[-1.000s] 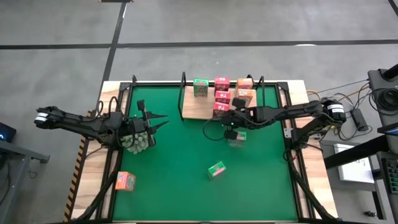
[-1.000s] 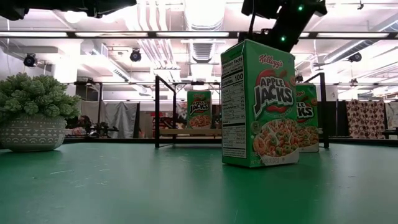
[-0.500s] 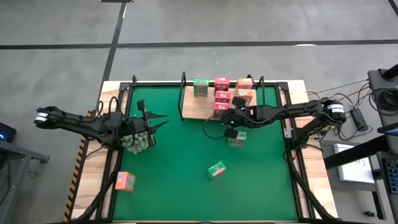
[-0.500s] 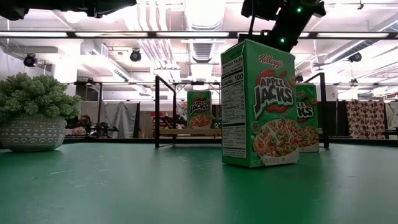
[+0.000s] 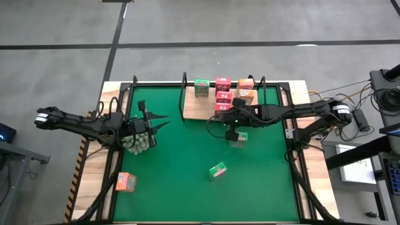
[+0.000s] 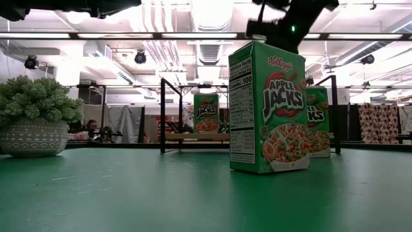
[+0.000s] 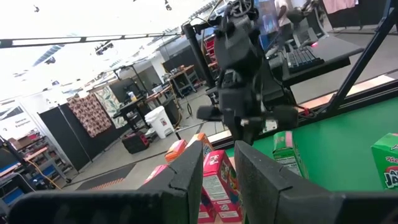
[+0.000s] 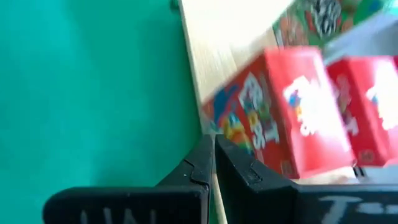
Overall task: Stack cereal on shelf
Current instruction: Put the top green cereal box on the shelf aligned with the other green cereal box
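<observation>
— Green cereal packs, where? — One on the wooden shelf [image 5: 206, 107] with the pink-red and orange; two on the mat.
— Grippers? — Right gripper [image 5: 229, 117] by the shelf's edge, fingers together, empty; left gripper [image 5: 157, 121] near the plant, slightly apart.

Green mat [image 5: 181, 162] open; potted plant [image 5: 139, 142] crowds left tool [image 5: 161, 121].
</observation>
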Robot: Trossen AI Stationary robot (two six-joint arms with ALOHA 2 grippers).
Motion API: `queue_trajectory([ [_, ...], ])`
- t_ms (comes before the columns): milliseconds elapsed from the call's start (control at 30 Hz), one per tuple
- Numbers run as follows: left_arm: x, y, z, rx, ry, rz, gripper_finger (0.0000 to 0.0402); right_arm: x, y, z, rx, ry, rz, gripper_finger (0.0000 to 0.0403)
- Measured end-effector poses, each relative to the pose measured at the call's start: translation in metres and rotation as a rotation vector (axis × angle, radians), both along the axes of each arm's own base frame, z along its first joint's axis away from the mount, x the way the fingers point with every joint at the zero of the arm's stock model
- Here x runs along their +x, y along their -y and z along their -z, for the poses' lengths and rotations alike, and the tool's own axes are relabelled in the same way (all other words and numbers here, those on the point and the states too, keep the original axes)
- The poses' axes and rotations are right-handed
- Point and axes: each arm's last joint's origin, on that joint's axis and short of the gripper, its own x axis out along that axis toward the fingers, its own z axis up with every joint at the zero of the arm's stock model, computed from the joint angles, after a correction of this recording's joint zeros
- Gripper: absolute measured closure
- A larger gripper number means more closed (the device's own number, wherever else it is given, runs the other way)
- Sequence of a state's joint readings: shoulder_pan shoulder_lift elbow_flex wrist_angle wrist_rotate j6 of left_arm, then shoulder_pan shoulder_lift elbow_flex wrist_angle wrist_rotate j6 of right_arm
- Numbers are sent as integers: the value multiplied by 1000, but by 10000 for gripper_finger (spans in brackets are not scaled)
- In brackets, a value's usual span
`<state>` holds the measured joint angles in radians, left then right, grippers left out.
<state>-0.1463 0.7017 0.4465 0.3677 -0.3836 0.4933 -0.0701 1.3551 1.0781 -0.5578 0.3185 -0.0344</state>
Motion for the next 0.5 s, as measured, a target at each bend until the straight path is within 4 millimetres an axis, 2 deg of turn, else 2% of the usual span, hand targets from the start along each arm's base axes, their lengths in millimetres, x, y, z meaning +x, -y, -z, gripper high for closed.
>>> queue_trajectory([
  [267,0,0,0,0,-1,0,326,4,-1,-39,25,142,9,394],
  [500,0,0,0,-1,-1,0,326,6,-13,-47,35,175,-81,394],
])
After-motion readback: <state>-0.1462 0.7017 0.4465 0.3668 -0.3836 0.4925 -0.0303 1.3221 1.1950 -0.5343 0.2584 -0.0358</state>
